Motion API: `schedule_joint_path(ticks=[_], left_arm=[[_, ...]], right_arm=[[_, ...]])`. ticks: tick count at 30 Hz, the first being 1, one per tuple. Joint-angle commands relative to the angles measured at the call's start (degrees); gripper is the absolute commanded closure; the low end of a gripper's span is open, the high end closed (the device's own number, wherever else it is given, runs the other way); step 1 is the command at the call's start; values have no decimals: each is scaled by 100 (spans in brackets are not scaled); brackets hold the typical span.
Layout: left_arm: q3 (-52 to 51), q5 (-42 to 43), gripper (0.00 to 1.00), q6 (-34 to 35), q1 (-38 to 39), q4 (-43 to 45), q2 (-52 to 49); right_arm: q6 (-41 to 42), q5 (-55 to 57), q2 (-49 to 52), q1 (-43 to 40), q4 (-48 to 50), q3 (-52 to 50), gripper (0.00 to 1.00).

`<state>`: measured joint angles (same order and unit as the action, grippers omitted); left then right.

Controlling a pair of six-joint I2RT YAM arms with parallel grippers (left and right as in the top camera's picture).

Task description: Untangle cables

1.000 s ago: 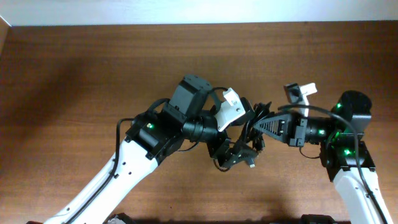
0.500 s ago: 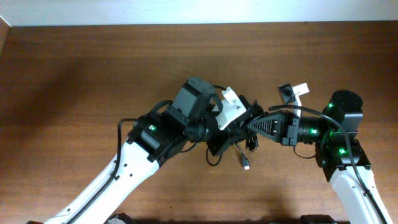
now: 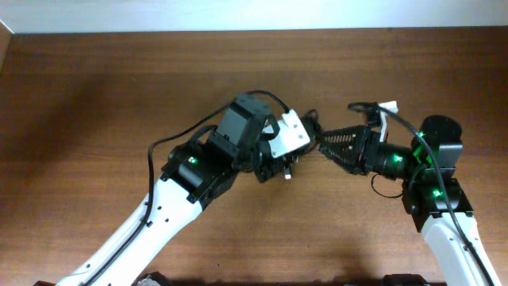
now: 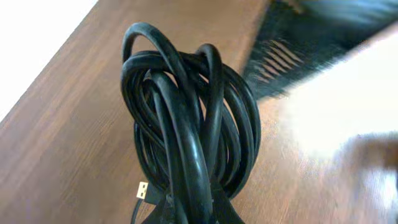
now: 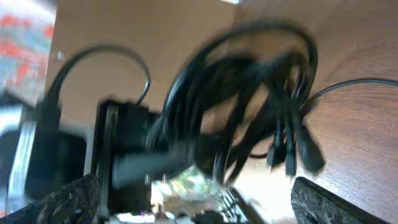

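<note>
The cables are a bundle of black loops, held upright above the table by my left gripper, which is shut on the bundle's lower end. A small metallic USB plug hangs beside the fingers. From overhead, the left gripper and the cables sit mid-table. My right gripper faces them from the right, open and just off the bundle. The blurred right wrist view shows the cables with dangling plugs ahead of the open right gripper, nothing between its fingers.
Brown wooden table all round, its far edge meeting a white wall. The left arm's white links run to the front left. The right arm's base stands at the front right. Thicker arm wires loop beside the left wrist.
The left gripper has shut on the bundle and carried it toward the far side. The right gripper, shut on it a second ago, has let go and opened.
</note>
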<state>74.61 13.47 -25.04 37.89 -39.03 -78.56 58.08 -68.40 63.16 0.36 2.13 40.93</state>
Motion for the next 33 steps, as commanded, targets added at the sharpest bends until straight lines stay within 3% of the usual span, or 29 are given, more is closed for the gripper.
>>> schedule_joint_path(ticks=[1,8,11,13,14,16,17,18,19,20,21,22,23,25,28,31,33], left_arm=[[33,916,100,-1445,-13,-168,4],[35,1537,100,-1539,-13,-225,4],[35,2306,100,-2409,-13,-461,4],[35,2267,100,-2479,-13,-455,2],[35,2229,100,-2479,-13,-479,4],[33,2166,100,-2479,-15,-555,4],[33,2151,96,-2474,-15,-566,2],[33,2118,75,-2474,-13,-570,2],[33,2122,67,-2474,-15,-577,2],[33,2122,49,-2474,-15,-584,2],[33,2124,49,-2472,-15,-610,2],[33,2122,34,-2472,-20,-651,2],[33,2122,14,-2468,-20,-715,2],[33,2120,11,-2267,-20,-717,4],[33,2155,7,-1729,-402,-717,170],[35,3235,4,-1683,-1058,-706,658],[33,3521,1,-1681,-1410,-719,1043]], right_arm=[[590,428,-74,37,22,50,14],[586,466,-74,33,22,50,33],[584,461,-74,33,22,50,43],[584,461,-74,33,22,50,50],[584,461,-74,33,22,48,54],[584,461,-74,33,22,50,81],[584,461,-74,33,22,50,91],[584,459,-74,33,22,50,96],[584,455,-74,33,22,50,96],[553,433,-74,33,22,50,96],[444,415,-74,33,24,50,96],[297,417,-74,33,26,50,96],[-11,413,-74,33,57,50,96],[-352,227,-74,31,219,50,96],[-728,-1082,-74,-225,1534,50,96],[-730,-1751,-74,-844,1934,50,96],[-732,-2026,-74,-1097,1941,50,96]])
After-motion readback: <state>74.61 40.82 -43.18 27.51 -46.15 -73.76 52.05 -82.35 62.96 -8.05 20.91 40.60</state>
